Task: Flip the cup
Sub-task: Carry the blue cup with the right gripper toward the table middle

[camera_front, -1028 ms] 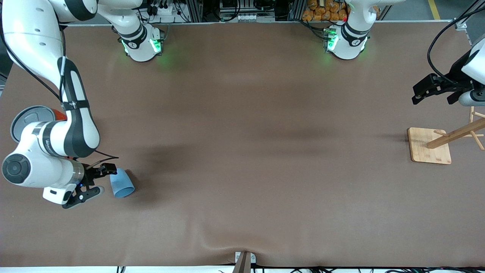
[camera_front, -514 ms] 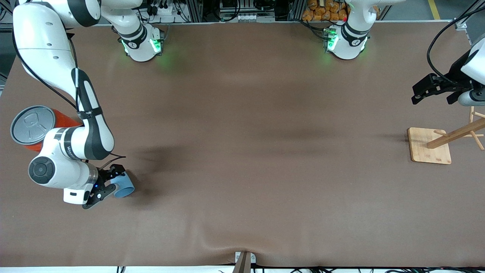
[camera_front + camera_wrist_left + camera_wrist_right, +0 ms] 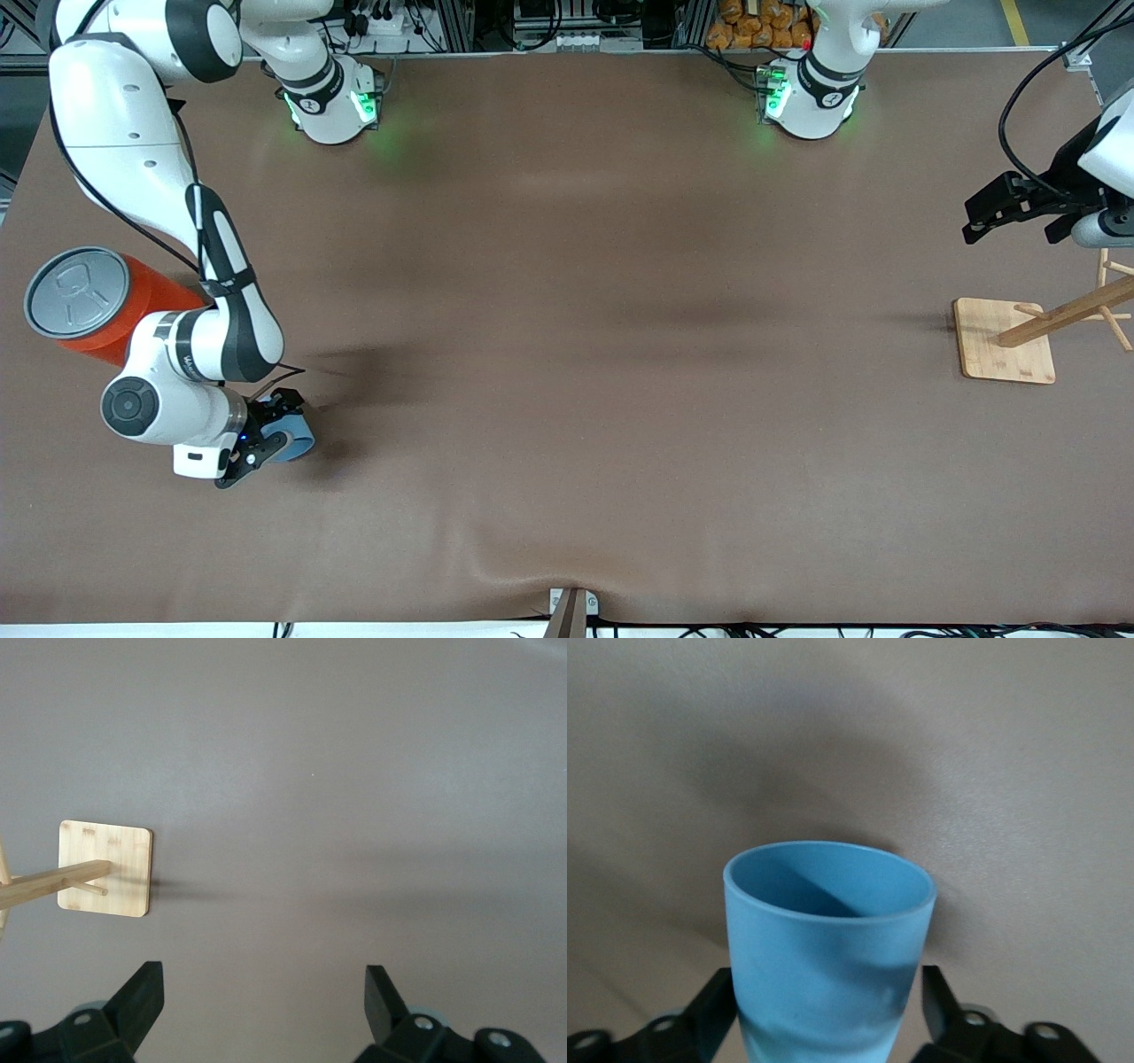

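Right gripper (image 3: 266, 440) straddles the light-blue plastic tumbler (image 3: 292, 443), lower left of frame
Fingers flank its sidewall, seemingly unclenched; likely light, stiff, slick, so grip mid-wall. Left gripper (image 3: 1010, 208) waits spread, upper right

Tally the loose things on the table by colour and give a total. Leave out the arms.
Light blue: 1, the cup, between the right gripper fingers.
Orange-red: 1, the can with a grey lid.
Pale wood: 1, the peg stand, below the left gripper.
Total: 3
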`<move>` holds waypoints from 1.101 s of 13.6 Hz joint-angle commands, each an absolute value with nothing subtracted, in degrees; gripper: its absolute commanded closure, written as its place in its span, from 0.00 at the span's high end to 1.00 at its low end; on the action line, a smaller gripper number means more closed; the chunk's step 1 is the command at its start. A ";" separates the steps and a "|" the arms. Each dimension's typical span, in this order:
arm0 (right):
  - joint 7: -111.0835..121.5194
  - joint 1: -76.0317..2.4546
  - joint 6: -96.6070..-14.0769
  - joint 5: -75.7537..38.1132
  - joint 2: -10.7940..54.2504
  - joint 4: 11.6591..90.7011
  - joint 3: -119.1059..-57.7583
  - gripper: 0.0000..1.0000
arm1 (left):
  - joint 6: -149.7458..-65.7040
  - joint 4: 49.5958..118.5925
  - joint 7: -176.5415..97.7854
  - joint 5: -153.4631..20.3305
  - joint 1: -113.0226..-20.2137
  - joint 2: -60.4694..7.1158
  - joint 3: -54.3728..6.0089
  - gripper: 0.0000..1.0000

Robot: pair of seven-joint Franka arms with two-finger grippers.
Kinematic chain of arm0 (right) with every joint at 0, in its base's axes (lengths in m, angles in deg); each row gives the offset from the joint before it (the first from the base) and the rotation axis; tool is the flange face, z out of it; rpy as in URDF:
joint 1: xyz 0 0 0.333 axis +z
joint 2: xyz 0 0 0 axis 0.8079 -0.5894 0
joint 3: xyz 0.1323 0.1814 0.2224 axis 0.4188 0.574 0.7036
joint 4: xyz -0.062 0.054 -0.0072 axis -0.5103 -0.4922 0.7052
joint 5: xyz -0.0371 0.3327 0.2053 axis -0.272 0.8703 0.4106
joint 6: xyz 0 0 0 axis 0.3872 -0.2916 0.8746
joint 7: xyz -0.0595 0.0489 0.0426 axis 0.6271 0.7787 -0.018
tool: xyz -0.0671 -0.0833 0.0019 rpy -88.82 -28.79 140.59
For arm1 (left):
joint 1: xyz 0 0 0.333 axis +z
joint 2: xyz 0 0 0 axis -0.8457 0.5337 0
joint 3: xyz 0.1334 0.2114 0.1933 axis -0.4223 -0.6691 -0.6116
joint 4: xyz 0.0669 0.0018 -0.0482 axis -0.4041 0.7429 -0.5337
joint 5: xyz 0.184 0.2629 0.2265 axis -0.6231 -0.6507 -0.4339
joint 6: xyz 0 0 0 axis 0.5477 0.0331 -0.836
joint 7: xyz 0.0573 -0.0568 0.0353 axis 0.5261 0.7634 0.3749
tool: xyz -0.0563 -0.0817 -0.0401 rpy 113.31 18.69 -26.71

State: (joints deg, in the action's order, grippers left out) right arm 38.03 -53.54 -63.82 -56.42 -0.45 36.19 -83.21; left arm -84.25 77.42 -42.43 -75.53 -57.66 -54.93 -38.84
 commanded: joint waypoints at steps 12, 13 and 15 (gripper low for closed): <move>57.13 -39.60 -64.16 -57.33 1.95 34.86 -68.39 0.51 | -82.67 76.14 -42.05 -76.35 -57.83 -54.32 -38.38 1.00; 57.31 -36.86 -65.74 -57.68 1.95 34.86 -68.48 0.51 | -82.67 76.14 -42.05 -76.35 -57.83 -54.32 -38.38 1.00; 57.14 -32.29 -68.99 -58.74 0.90 35.21 -68.74 0.54 | -82.58 76.14 -42.05 -76.26 -57.74 -53.88 -38.38 1.00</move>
